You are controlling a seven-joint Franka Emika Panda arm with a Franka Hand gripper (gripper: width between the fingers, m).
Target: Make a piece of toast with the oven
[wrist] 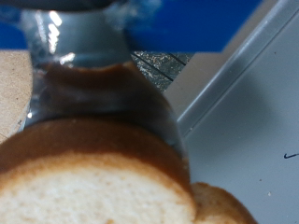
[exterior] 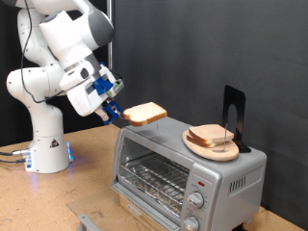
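Note:
My gripper is shut on the edge of the piece of toast and holds it flat in the air, just above the oven's top at the exterior view's left end. In the wrist view the toast fills the lower part, pale face with brown crust, pressed under a dark finger. The oven is a silver box with its glass door folded down open, wire rack visible inside and two knobs at the exterior view's right. More bread slices lie on a round wooden plate on the oven's top.
A black stand rises behind the plate on the oven. The arm's white base stands on the wooden table at the exterior view's left. The open oven door's grey handle is at the exterior view's bottom edge.

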